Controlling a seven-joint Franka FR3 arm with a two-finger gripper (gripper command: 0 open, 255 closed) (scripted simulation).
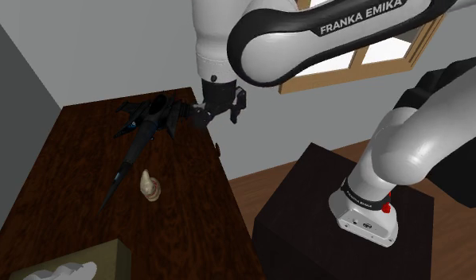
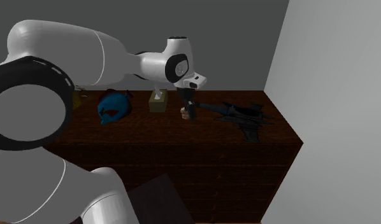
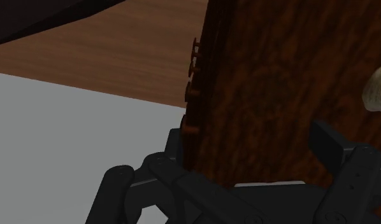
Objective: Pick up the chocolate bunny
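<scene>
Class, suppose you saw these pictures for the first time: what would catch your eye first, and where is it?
The big white arm sweeps over a dark wooden top, its open pincer near the top's edge. A spiky black toy lies at the far end in the shoulder view, and a small pale bunny stands nearer, mid-top.

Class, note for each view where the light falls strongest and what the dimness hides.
Shoulder view: the window is brightest; the pale bunny stands out, the black toy blends into the dark tabletop. Second exterior view: dim across the tabletop. Wrist view: the grey wall is evenly lit.
</scene>
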